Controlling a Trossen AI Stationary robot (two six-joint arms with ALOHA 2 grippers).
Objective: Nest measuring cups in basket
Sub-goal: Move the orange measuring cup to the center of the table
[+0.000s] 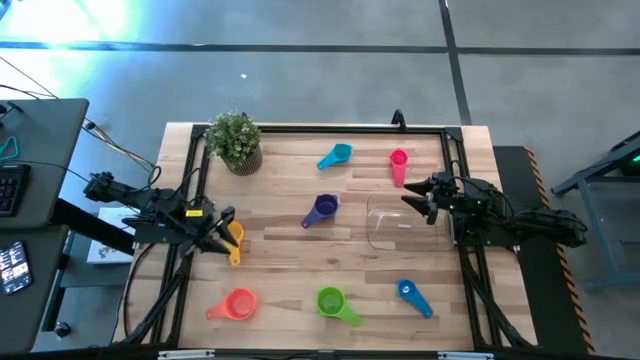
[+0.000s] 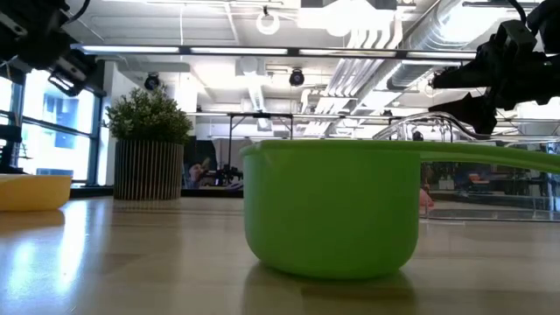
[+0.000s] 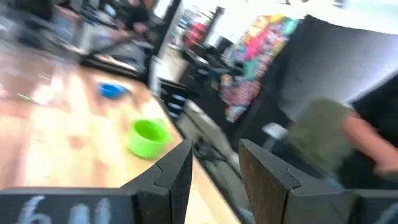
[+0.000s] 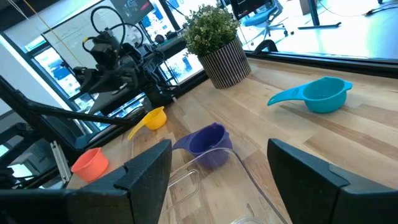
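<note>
- Right gripper [image 1: 418,200] hovers with its fingers spread and empty, over the far edge of the clear rectangular plastic basket [image 1: 385,240]; nothing lies in the basket yet.
- Left gripper [image 1: 226,232] is parted too, holding nothing, just beside the yellow plastic scoop [image 1: 234,240], far across the table from the basket.
- Around the basket: the magenta scoop is nearest, the purple scoop and light-blue scoop [image 1: 337,155] lie farther off, and the blue scoop [image 1: 412,295], green scoop [image 1: 333,303] and salmon scoop [image 1: 236,303] sit toward the front edge.
- Risk: the transparent wall is hard to judge, so a descending finger could clip it and shove the basket.
- Blue and green scoops, probably close to the front edge, could be nudged off.
- Open wood between the purple scoop and the basket gives room; the potted green plant [image 1: 236,141] stands well clear.
</note>
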